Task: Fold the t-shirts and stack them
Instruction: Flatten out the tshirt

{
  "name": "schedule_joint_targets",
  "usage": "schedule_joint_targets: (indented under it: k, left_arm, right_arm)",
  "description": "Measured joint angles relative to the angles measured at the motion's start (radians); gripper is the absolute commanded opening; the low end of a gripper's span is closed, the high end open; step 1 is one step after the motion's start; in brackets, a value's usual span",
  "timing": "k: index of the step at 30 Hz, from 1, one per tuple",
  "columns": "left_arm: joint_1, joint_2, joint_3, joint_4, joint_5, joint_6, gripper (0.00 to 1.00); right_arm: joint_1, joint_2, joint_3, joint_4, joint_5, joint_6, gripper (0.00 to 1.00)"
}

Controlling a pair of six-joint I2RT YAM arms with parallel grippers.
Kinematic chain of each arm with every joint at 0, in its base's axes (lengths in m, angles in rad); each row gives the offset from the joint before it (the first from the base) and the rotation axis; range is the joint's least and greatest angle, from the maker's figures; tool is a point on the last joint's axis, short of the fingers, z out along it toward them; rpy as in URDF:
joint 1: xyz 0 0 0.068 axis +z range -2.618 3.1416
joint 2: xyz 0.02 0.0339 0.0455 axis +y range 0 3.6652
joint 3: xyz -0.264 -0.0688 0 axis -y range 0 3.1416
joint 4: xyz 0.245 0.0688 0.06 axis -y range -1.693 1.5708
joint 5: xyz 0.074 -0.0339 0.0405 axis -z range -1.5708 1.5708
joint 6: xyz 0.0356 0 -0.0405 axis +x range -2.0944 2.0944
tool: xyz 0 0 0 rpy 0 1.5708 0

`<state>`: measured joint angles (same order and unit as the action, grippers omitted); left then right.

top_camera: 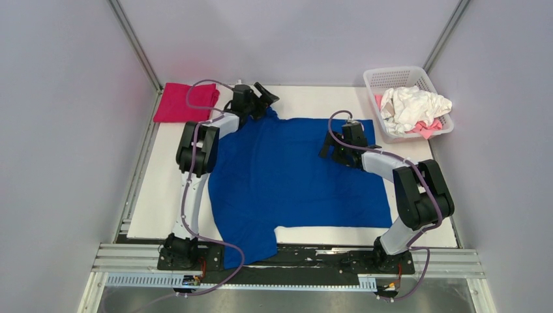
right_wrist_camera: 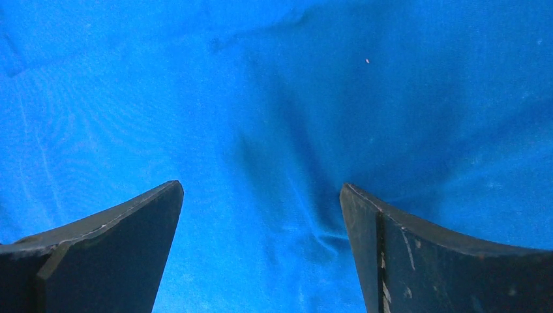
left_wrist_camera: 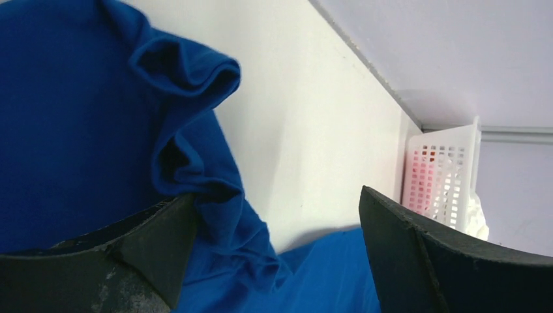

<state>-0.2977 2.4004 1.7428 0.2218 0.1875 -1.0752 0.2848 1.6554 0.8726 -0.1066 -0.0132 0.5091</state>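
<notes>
A royal-blue t-shirt [top_camera: 293,176] lies spread on the white table [top_camera: 163,195], plain side up, with one sleeve hanging over the front edge. My left gripper [top_camera: 267,96] is open at the shirt's far left corner. In the left wrist view [left_wrist_camera: 275,194] a bunched blue sleeve [left_wrist_camera: 195,150] lies against its left finger. My right gripper [top_camera: 334,154] is open and low over the shirt's far right part; in the right wrist view [right_wrist_camera: 261,187] only blue cloth [right_wrist_camera: 274,117] shows between the fingers. A folded magenta t-shirt [top_camera: 186,102] lies at the far left.
A white basket [top_camera: 391,72] at the far right holds a crumpled white shirt [top_camera: 411,104] and a pale pink one [top_camera: 427,127]. The basket also shows in the left wrist view [left_wrist_camera: 443,169]. Grey walls enclose the table on three sides.
</notes>
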Motion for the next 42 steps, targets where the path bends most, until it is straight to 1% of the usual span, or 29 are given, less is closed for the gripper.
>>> schedule_joint_targets:
  k: [8, 12, 15, 17, 19, 21, 25, 27, 30, 33, 35, 39, 41, 42]
  left_arm:
    - [-0.023, 0.145, 0.229, -0.026, 0.003, -0.029, 0.97]
    - [-0.035, 0.208, 0.333, -0.045, -0.012, -0.048, 1.00]
    - [-0.054, 0.270, 0.451, -0.077, -0.037, -0.047, 1.00]
    - [-0.069, 0.322, 0.558, -0.095, -0.040, -0.046, 1.00]
    - [-0.082, 0.354, 0.624, -0.108, -0.039, -0.046, 1.00]
    - [-0.092, 0.362, 0.654, -0.128, -0.035, -0.042, 1.00]
    - [-0.107, 0.350, 0.646, -0.167, -0.007, 0.018, 1.00]
    - [-0.109, 0.312, 0.605, -0.220, 0.010, 0.071, 1.00]
    - [-0.108, 0.176, 0.473, -0.349, 0.016, 0.191, 1.00]
    - [-0.115, -0.065, 0.270, -0.476, -0.045, 0.330, 1.00]
    - [-0.124, -0.274, 0.099, -0.536, -0.136, 0.418, 1.00]
    - [-0.154, -0.644, -0.208, -0.563, -0.269, 0.499, 1.00]
    - [-0.168, -0.760, -0.330, -0.568, -0.309, 0.512, 1.00]
    - [-0.172, -0.792, -0.384, -0.569, -0.325, 0.514, 1.00]
  right_arm:
    - [0.000, 0.000, 0.000, 0.000, 0.000, -0.006, 1.00]
    - [0.000, 0.000, 0.000, 0.000, 0.000, -0.006, 1.00]
    - [0.000, 0.004, 0.004, 0.000, 0.001, -0.007, 1.00]
    - [0.000, 0.005, 0.005, 0.000, 0.000, -0.007, 1.00]
    - [0.000, 0.005, 0.006, 0.000, 0.002, -0.007, 1.00]
    - [0.000, 0.004, 0.006, 0.000, 0.003, -0.007, 1.00]
    - [0.000, -0.018, 0.005, -0.022, 0.013, -0.006, 1.00]
    - [0.000, -0.050, 0.005, -0.040, 0.026, -0.006, 1.00]
    - [0.000, -0.123, 0.005, -0.064, 0.053, -0.006, 1.00]
    - [0.000, -0.212, 0.005, -0.088, 0.096, -0.005, 1.00]
    - [0.000, -0.262, 0.003, -0.111, 0.131, 0.000, 1.00]
    - [-0.003, -0.337, -0.050, -0.156, 0.171, 0.020, 1.00]
    - [-0.009, -0.366, -0.089, -0.185, 0.172, 0.031, 1.00]
    - [-0.012, -0.377, -0.108, -0.198, 0.172, 0.037, 1.00]
